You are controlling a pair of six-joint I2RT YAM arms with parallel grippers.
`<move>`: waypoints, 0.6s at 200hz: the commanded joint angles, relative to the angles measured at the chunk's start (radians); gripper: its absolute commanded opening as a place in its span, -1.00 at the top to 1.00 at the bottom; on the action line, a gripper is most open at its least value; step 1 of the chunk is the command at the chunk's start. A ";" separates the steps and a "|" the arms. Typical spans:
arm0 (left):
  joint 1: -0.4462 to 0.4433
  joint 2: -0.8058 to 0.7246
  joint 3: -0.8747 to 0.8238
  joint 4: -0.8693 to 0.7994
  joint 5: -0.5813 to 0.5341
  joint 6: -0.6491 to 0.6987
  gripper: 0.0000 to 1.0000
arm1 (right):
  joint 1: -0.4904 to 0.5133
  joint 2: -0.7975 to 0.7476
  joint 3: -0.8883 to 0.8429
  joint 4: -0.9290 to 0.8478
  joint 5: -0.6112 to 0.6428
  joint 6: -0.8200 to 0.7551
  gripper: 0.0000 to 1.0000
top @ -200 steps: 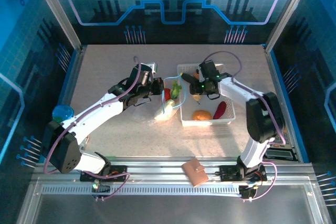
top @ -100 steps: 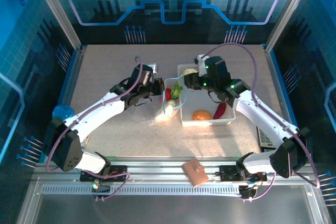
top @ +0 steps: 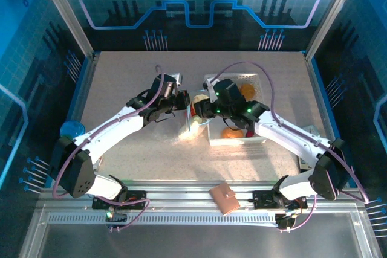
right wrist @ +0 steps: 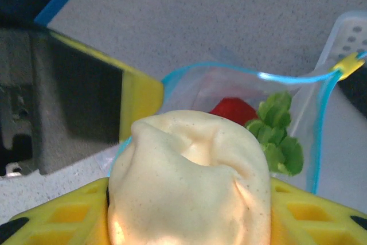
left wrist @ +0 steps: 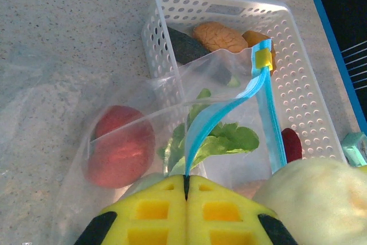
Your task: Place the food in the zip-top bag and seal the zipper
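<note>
The clear zip-top bag (left wrist: 143, 113) lies left of the basket, its mouth held up and open. My left gripper (left wrist: 186, 183) (top: 179, 102) is shut on the blue zipper (left wrist: 215, 116) strip. Inside the bag lie a red piece (left wrist: 120, 144), a leafy green piece (left wrist: 223, 139) and a white piece (top: 188, 130). My right gripper (right wrist: 189, 199) (top: 204, 106) is shut on a pale cream food piece (right wrist: 192, 176), hanging just above the open mouth, whose zipper (right wrist: 229, 73) rim rings the red piece (right wrist: 232, 109) and the greens (right wrist: 281, 139).
The white perforated basket (left wrist: 298, 73) (top: 239, 141) holds a tan piece (left wrist: 219, 37), orange pieces (top: 231, 132), a dark purple piece (left wrist: 184, 47) and a red one (left wrist: 291, 144). A brown wallet (top: 224, 198) lies on the front rail. A blue disc (top: 72, 129) sits far left.
My right arm has swung left out of the basket, carrying the pale cream piece to above the bag's mouth. The left gripper has kept holding the zipper edge in place.
</note>
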 commanded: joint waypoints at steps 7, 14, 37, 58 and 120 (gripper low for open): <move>0.006 -0.022 0.021 0.017 0.024 0.000 1.00 | 0.019 0.028 -0.009 -0.036 0.030 0.009 0.00; 0.006 -0.022 0.020 0.019 0.028 -0.003 1.00 | 0.022 0.036 -0.008 -0.040 0.031 0.010 -0.02; 0.005 -0.024 0.019 0.020 0.030 -0.006 1.00 | 0.022 0.069 0.009 -0.056 0.035 0.008 -0.09; 0.005 -0.028 0.016 0.021 0.032 -0.006 1.00 | 0.022 0.100 0.025 -0.065 0.034 0.007 -0.14; 0.005 -0.041 0.009 0.021 0.031 -0.006 1.00 | 0.022 0.133 0.056 -0.088 0.029 -0.008 -0.37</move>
